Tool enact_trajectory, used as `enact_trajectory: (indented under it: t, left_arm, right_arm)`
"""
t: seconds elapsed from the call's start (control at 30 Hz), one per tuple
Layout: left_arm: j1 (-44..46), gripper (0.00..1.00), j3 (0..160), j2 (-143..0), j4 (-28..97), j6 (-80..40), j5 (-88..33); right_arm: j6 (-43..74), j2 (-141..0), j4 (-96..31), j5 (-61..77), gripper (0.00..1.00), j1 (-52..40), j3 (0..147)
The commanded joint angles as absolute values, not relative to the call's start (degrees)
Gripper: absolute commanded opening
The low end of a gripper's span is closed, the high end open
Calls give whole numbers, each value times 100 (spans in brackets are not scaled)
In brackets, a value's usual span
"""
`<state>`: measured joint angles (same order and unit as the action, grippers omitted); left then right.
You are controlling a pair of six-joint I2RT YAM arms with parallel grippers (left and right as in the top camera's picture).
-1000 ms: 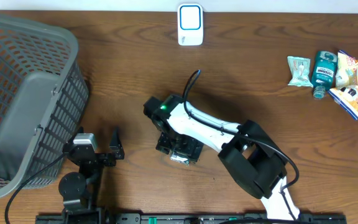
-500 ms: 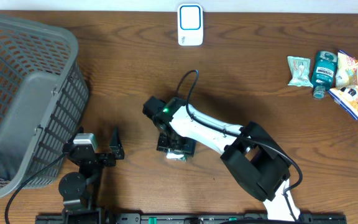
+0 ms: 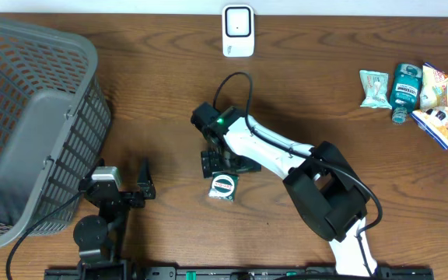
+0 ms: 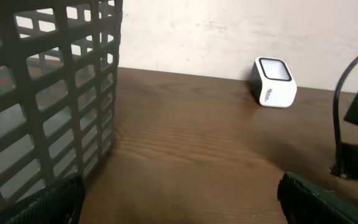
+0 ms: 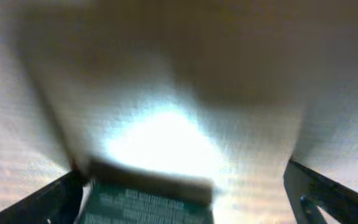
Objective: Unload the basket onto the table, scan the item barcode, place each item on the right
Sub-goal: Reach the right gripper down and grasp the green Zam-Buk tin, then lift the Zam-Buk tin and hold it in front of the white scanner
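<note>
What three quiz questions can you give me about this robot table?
1. True or false: the small packet with a round label lies on the brown wooden table, outside the grey plastic lattice basket.
2. Which thing stands in the middle of the table's far edge? A: red cup. B: white box-shaped scanner. C: banana.
3. Does the right end effector hold anything?
Key: 1 true; 2 B; 3 no, it is open and the packet lies free.
</note>
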<state>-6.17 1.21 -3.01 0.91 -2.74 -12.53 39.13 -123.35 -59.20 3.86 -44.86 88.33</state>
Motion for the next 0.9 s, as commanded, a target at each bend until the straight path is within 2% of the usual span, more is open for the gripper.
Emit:
enact_trajectory:
  t: [0.0, 0.33, 0.6, 0.67, 0.77, 0.87]
  left_arm:
    - [-620, 98, 23, -287, 276, -261, -1326]
    - [-620, 98, 23, -285, 276, -261, -1323]
    - [-620, 98, 23, -285, 276, -261, -1326]
    - [-620, 98, 23, -287, 276, -261, -1323]
    - [-620, 97, 23, -287, 276, -261, -1326]
    - [-620, 97, 23, -285, 276, -261, -1326]
  right_arm:
    - [4519, -12599, -5983, 926, 99, -4611, 8790]
    - [6077, -12602, -5948, 482, 98, -4829, 8582]
    - [6042, -12602, -5745, 436, 67, -4880, 8232]
    - [5817, -12599, -5749, 325, 56, -4866, 8241]
    - [5408, -12599, -5758, 292, 53, -4799, 8296]
    - [4952, -12591, -5959, 292, 41, -4670, 8490]
